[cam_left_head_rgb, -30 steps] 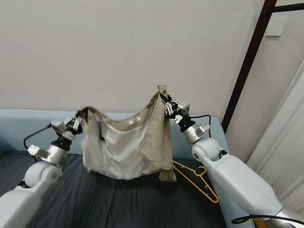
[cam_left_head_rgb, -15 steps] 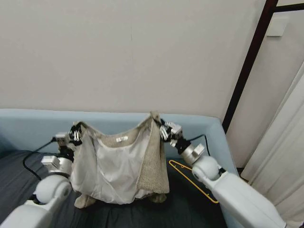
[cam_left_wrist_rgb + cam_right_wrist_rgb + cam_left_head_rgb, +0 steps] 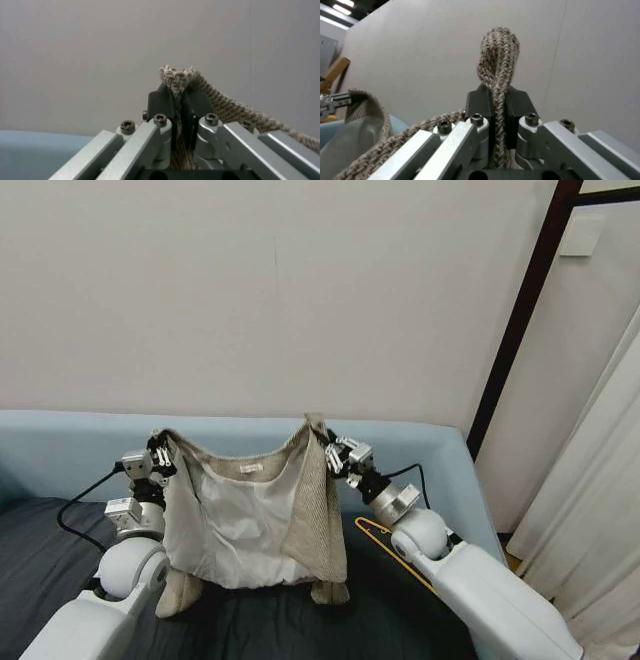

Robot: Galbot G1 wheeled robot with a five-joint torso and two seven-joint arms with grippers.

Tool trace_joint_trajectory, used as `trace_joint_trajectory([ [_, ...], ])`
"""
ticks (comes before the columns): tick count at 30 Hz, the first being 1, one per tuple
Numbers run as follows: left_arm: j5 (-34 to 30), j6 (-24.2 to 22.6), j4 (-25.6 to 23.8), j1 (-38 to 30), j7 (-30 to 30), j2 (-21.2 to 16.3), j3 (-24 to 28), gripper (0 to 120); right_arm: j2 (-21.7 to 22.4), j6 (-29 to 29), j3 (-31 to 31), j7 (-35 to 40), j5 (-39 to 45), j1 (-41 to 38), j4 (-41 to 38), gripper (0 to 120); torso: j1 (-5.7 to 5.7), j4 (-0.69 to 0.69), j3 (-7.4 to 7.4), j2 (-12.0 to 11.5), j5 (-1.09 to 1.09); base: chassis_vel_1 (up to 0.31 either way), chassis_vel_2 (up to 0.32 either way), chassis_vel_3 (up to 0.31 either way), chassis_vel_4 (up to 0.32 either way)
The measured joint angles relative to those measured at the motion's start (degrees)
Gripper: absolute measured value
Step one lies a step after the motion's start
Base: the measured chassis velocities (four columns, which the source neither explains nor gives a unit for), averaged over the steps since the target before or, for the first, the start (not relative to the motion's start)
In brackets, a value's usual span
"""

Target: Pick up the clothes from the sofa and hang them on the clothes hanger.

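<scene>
A beige knitted garment [image 3: 250, 515] with a pale lining hangs spread between my two grippers above the sofa. My left gripper [image 3: 160, 452] is shut on its left shoulder; in the left wrist view the knit [image 3: 176, 80] is pinched between the black pads [image 3: 161, 103]. My right gripper [image 3: 330, 448] is shut on the right shoulder, and the right wrist view has a fold of knit [image 3: 497, 56] clamped between its pads [image 3: 479, 105]. The garment's lower edge hangs above the dark sofa seat. An orange clothes hanger [image 3: 385, 540] lies on the seat to the right, partly behind my right arm.
The sofa has a light blue backrest [image 3: 60, 440] and a dark seat [image 3: 50, 550]. A plain wall rises behind it. A dark door frame [image 3: 515, 330] and a pale curtain [image 3: 600, 520] stand at the right. A black cable [image 3: 80, 505] loops beside my left arm.
The view has not tilted. Both grippers have drawn lower and closer to me, still holding the garment, whose hem still hangs above the seat.
</scene>
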State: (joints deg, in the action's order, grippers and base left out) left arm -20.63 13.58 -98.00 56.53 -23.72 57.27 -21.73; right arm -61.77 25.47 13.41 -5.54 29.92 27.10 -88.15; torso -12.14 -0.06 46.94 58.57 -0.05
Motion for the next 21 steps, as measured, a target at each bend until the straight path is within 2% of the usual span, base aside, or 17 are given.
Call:
trace_joint_trajectory([
  [4,6.4,0.0,5.1,3.9,-0.9,5.0,1.8,2,1.0,0.7,3.0,1.7,-2.6,4.8,2.4,4,0.0,-0.02,0.02,0.0,-0.01,0.0,0.0,0.0,0.0],
  [6,7.5,-0.5,6.1,4.5,-1.5,6.2,2.2,2,1.0,0.6,3.8,2.5,-3.6,6.0,3.0,4,0.0,-0.02,0.02,0.0,-0.01,0.0,0.0,0.0,0.0],
  [10,9.5,-5.5,8.3,6.1,-5.8,9.7,3.9,2,1.1,-1.8,5.8,5.7,-8.9,9.7,5.4,4,0.01,-0.02,0.02,0.0,0.01,0.0,0.0,0.0,0.0],
  [16,8.7,-6.9,7.8,6.5,-6.6,9.5,4.1,2,1.9,-6.6,7.0,11.9,-11.0,11.6,5.7,4,0.0,-0.01,0.02,0.0,-0.01,0.0,0.0,0.0,0.0],
  [17,7.7,-7.0,7.0,6.5,-6.6,8.4,3.9,2,2.3,-8.5,7.1,14.1,-11.7,12.3,5.4,5,0.0,-0.02,0.02,0.0,0.02,0.0,0.0,0.0,0.0],
  [20,6.3,-7.0,5.9,6.3,-6.0,5.7,3.6,2,3.4,-10.2,6.6,14.0,-11.2,13.7,4.1,16,0.0,-0.01,0.01,0.0,0.01,0.0,0.0,0.0,0.0],
  [21,6.3,-7.0,5.9,6.3,-6.0,5.7,3.6,2,3.4,-10.2,6.6,14.0,-11.2,13.7,4.1,16,0.0,-0.01,0.01,0.0,0.01,0.0,0.0,0.0,0.0],
])
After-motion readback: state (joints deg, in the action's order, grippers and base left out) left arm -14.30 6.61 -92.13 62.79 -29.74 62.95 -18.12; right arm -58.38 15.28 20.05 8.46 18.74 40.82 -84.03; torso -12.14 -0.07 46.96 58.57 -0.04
